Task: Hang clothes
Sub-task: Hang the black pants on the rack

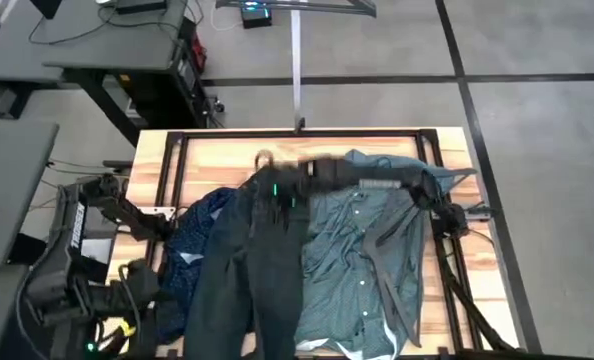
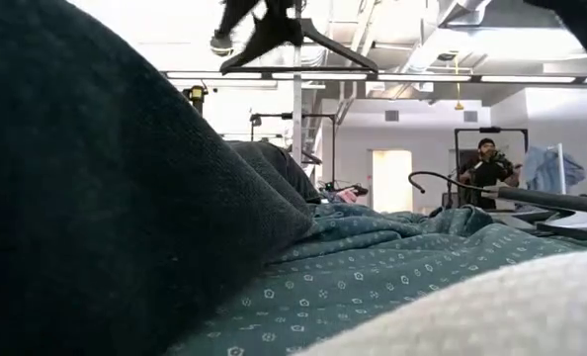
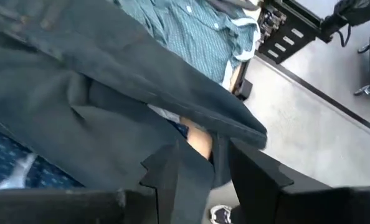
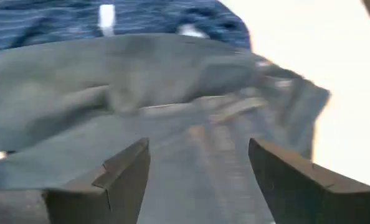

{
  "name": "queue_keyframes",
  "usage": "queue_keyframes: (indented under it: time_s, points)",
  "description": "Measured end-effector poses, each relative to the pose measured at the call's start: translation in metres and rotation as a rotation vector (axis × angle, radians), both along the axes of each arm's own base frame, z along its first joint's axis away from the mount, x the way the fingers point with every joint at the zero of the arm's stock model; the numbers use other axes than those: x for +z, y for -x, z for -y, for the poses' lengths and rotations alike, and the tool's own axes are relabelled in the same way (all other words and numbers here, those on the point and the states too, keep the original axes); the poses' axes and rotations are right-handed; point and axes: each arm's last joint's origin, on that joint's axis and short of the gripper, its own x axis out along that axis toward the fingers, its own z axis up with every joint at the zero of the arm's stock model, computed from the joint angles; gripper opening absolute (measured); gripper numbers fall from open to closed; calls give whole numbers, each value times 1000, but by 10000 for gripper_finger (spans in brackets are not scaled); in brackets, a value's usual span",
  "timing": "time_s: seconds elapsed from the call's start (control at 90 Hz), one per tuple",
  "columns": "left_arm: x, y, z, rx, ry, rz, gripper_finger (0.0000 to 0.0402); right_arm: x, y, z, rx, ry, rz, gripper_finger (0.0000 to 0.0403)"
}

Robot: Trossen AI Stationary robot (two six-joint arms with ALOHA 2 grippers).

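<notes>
My right gripper [image 4: 197, 146] hung spread wide over the dark jeans [image 4: 191, 81], both fingers apart and holding nothing. In the high view it [image 1: 277, 190] was reached far across from the right side of the table [image 1: 217, 155] to the far end of the jeans [image 1: 262, 270], where the waistband lay. I judged I had it there because the waistband is the part a hanger needs, and the open fingers were set to come down around a fold of it.

My left gripper [image 3: 200, 152] sat at the near left, low by the table edge, with a fold of the jeans [image 3: 79, 81] lying in its gap. Whether it truly pinched the cloth I could not tell.

The clothes lay heaped together on the table. The jeans ran from far to near down the middle, on top of the others. The teal shirt [image 1: 357, 260] was spread to their right and partly under them. The navy dotted shirt [image 1: 197, 225] was bunched to their left. Nothing was yet hung. A black hanger [image 2: 293, 35] showed high in the low view, above the pile. The jeans, being uppermost, seemed the sensible garment to lift first.
</notes>
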Motion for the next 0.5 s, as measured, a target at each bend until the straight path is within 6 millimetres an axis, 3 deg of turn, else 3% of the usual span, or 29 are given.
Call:
queue_keyframes:
  time_s: [0.1, 0.211, 0.333, 0.5]
  points:
    - [4, -1, -14, -10, -48, 21, 120, -11, 2, 47, 1, -17, -35, 260]
    - [8, -1, -32, 11, -44, 40, 120, -30, -2, 79, 82, -7, -63, 260]
    - [11, -2, -46, 51, -32, 74, 120, -58, -14, 89, 196, 20, -85, 260]
    - [9, -7, -61, 132, -37, 133, 120, -117, -33, 88, 313, 6, -193, 260]
